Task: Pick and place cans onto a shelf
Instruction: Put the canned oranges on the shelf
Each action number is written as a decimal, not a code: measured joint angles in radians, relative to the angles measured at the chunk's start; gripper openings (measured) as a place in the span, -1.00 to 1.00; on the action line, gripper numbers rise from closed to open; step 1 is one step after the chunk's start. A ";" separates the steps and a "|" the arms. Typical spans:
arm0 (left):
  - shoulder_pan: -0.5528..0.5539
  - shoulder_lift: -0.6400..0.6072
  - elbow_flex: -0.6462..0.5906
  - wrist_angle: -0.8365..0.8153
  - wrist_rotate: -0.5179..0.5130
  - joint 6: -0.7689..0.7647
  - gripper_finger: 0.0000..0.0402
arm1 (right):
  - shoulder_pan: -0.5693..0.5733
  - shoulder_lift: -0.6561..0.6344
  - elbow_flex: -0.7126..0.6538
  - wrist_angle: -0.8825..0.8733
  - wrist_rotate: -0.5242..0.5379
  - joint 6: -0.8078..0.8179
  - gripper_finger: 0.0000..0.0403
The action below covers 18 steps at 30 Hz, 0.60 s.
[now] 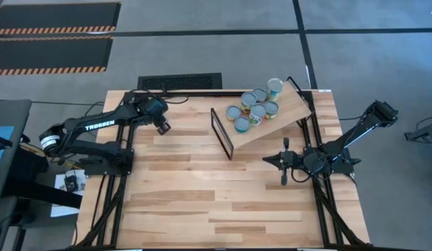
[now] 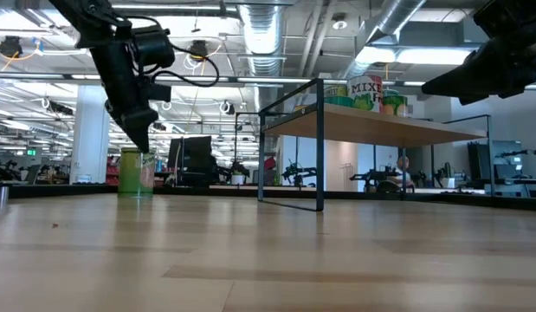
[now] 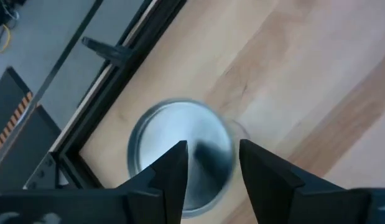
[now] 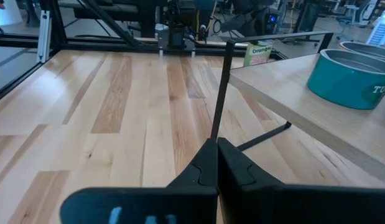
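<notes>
A green-labelled can (image 2: 135, 172) stands upright on the tabletop at the far left; its silvery top (image 3: 180, 149) fills the left wrist view. My left gripper (image 2: 143, 140) is open right above it, fingers pointing down, and hides it in the high view (image 1: 162, 126). I cannot tell if the fingertips touch the top. Several cans (image 1: 255, 104) stand on the shelf (image 1: 289, 111), a light wood board raised on a thin black frame (image 2: 319, 147). My right gripper (image 1: 284, 162) is shut and empty, near the shelf's near right side.
The shelf's black end frame (image 1: 222, 132) stands upright on the tabletop mid-table. A teal can (image 4: 351, 74) sits on the board near my right gripper. The table's black rail (image 3: 117, 53) runs close behind the green can. Bare planks (image 1: 202, 202) lie toward the near edge.
</notes>
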 joint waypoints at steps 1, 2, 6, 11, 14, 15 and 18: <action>0.010 0.000 -0.011 0.011 0.000 0.011 -0.32 | 0.000 0.000 0.000 0.000 0.000 0.000 -0.94; 0.019 0.000 -0.022 0.020 0.000 0.022 -0.32 | 0.000 0.000 0.000 0.000 0.000 0.000 -0.94; 0.046 -0.002 -0.055 0.068 0.002 0.051 -0.32 | 0.000 0.000 0.000 0.000 0.000 0.000 -0.94; 0.054 -0.001 -0.058 0.086 0.001 0.092 -0.49 | 0.000 0.000 0.000 0.000 0.001 0.000 -0.94; 0.054 -0.001 -0.059 0.101 0.011 0.132 -0.76 | 0.000 0.000 0.000 0.000 0.001 0.000 -0.94; 0.054 -0.001 -0.058 0.105 0.023 0.141 -0.86 | 0.000 0.000 0.000 0.000 0.001 0.000 -0.94; 0.055 -0.006 -0.058 0.119 0.068 0.147 -0.96 | 0.000 0.000 0.000 0.001 0.001 0.000 -0.94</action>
